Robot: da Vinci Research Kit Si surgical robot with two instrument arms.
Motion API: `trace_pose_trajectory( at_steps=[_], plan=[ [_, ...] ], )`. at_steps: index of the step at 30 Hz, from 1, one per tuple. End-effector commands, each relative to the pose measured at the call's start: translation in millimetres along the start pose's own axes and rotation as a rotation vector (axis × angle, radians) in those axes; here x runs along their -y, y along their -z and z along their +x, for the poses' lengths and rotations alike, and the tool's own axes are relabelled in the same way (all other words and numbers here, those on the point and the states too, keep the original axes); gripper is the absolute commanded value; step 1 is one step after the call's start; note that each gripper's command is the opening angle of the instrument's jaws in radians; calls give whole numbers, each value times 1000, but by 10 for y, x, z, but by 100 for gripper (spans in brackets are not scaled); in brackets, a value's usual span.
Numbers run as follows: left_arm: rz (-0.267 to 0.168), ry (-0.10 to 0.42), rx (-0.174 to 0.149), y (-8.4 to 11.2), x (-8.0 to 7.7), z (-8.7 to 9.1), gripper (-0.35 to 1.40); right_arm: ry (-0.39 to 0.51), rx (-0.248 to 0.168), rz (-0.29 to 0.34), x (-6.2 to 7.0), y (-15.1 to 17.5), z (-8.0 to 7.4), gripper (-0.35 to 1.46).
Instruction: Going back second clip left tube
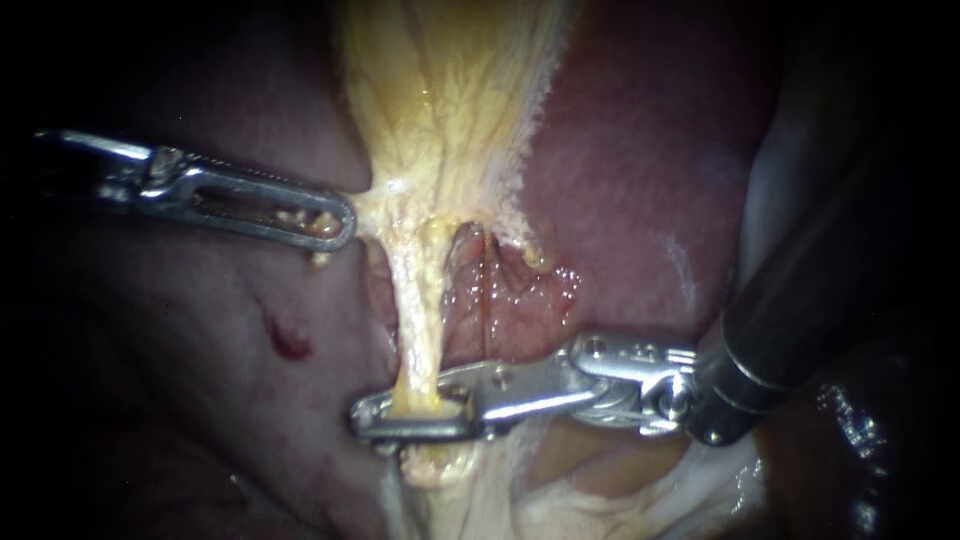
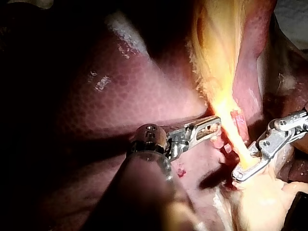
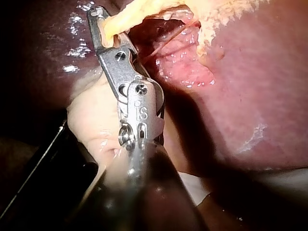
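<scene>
In the endoscope view a yellow left tube (image 1: 415,320) runs down from the pale yellow gallbladder (image 1: 450,90). A thin reddish tube (image 1: 487,300) lies just to its right. My right instrument (image 1: 405,415) comes in from the right and is shut on the left tube low down; yellow tissue fills the slot of its jaw. In its own wrist view the right instrument (image 3: 105,26) holds the same yellow strand (image 3: 139,12). My left instrument (image 1: 340,225) is shut on the gallbladder's lower edge and holds it taut. It shows again in the left wrist view (image 2: 214,126), beside the tube (image 2: 236,139).
Dark red liver (image 1: 640,170) surrounds the tubes. Raw pink tissue (image 1: 520,290) lies between the tubes and the liver. A small red spot (image 1: 290,342) marks the liver at the lower left. My right instrument's dark shaft (image 1: 820,300) crosses the right side.
</scene>
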Motion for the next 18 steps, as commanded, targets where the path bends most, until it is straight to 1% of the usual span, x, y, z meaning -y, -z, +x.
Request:
trace_pose_trajectory(
  at_steps=[1, 6, 7, 8, 9, 10, 11, 12, 13, 14, 18],
  plan=[
    [0, 0, 0, 0, 0, 0, -35, 1, 4, -2, 0, 0, 0, -35],
    [0, -1, 0, 0, 0, 0, -35, 1, 4, -4, -1, 0, 0, -35],
    [0, -1, 0, 0, 0, 0, -35, 1, 1, -22, 0, 0, 0, -35],
    [0, -1, 0, 0, 0, 0, -35, -4, -2, -34, 0, 0, 0, -25],
    [0, -1, 0, 0, 0, 0, -35, 13, -2, -40, 0, -1, 0, -13],
    [0, -1, 0, 0, 0, 0, -35, 19, -2, -41, -1, -1, 0, 6],
    [0, -1, 0, 0, 0, 0, -35, 19, -3, -48, -2, -2, 1, 21],
    [0, -1, 0, 0, 0, 0, -35, 18, -5, -61, -3, -3, 1, 31],
    [0, -1, 0, 0, 0, 0, -35, 18, -9, -80, -5, -5, 2, 38],
    [0, -1, 0, 0, 0, 1, -35, 18, -9, -81, -6, -6, 3, 42],
    [0, -1, 0, 0, 0, 1, -35, 23, -11, -94, -7, -9, 4, 47]
  ],
)
